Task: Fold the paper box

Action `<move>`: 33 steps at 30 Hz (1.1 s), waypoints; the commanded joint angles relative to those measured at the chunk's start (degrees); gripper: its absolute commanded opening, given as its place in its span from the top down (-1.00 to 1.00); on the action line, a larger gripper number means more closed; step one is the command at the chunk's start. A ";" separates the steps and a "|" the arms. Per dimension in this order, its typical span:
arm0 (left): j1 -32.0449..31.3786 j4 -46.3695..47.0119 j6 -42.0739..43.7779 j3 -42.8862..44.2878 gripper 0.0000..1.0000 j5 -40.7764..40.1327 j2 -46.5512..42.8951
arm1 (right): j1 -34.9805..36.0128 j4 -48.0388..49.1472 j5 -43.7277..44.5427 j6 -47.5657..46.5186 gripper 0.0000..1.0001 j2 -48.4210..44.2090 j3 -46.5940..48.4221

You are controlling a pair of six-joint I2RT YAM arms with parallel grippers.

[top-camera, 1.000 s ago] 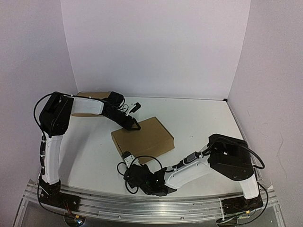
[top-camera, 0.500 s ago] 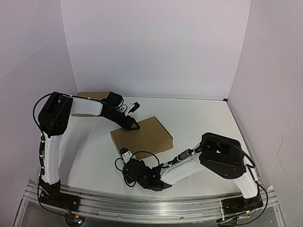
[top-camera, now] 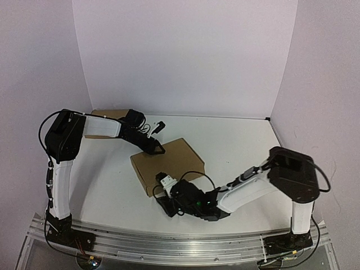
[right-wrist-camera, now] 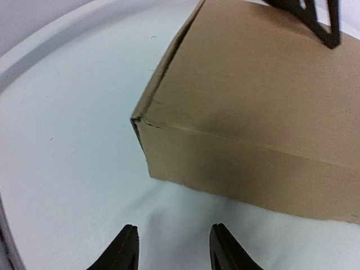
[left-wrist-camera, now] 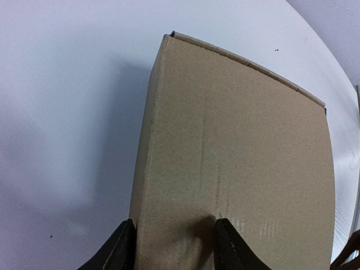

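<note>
The paper box (top-camera: 169,163) is a shut, shallow brown cardboard mailer lying flat mid-table. It also shows in the left wrist view (left-wrist-camera: 236,146) and the right wrist view (right-wrist-camera: 264,84). My left gripper (top-camera: 154,147) is open at the middle of the box's far edge. In its wrist view (left-wrist-camera: 173,247) one finger is beside the side wall and the other on the lid. My right gripper (top-camera: 162,198) is open and empty, low over the table just in front of the box's near side wall (right-wrist-camera: 171,250). The left gripper's fingers (right-wrist-camera: 315,22) show at the far edge of that view.
A second plain brown cardboard box (top-camera: 107,115) sits at the back left corner behind the left arm. White walls close the table at back and sides. The metal rail (top-camera: 169,242) runs along the near edge.
My right arm has swung its elbow to the right and its gripper has moved right along the box's near side. The box has slid slightly left. The left gripper has hardly moved.
</note>
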 commanded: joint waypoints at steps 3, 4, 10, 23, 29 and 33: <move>-1.63 -10.75 9.60 -1.38 0.16 -7.09 5.04 | -1.85 -4.76 -5.12 6.78 0.25 -19.10 -13.58; -1.67 -11.06 10.32 -1.04 0.15 -6.60 5.35 | -3.36 -5.42 -5.27 8.56 0.34 -20.79 -16.03; -2.08 -12.31 12.16 -0.13 0.14 -4.92 6.58 | -12.51 -5.79 0.20 8.84 0.71 -24.87 -23.95; -3.23 -15.13 15.14 2.52 0.14 -3.05 8.42 | -18.93 1.36 -3.88 4.89 0.97 -9.85 -13.34; -4.71 -19.11 20.59 5.68 0.14 -0.93 10.26 | -21.28 11.24 -4.97 1.67 1.00 -4.46 -11.34; -5.81 -20.71 24.16 6.68 0.15 -0.24 10.74 | -21.25 15.67 -9.10 1.30 1.00 -2.19 -9.07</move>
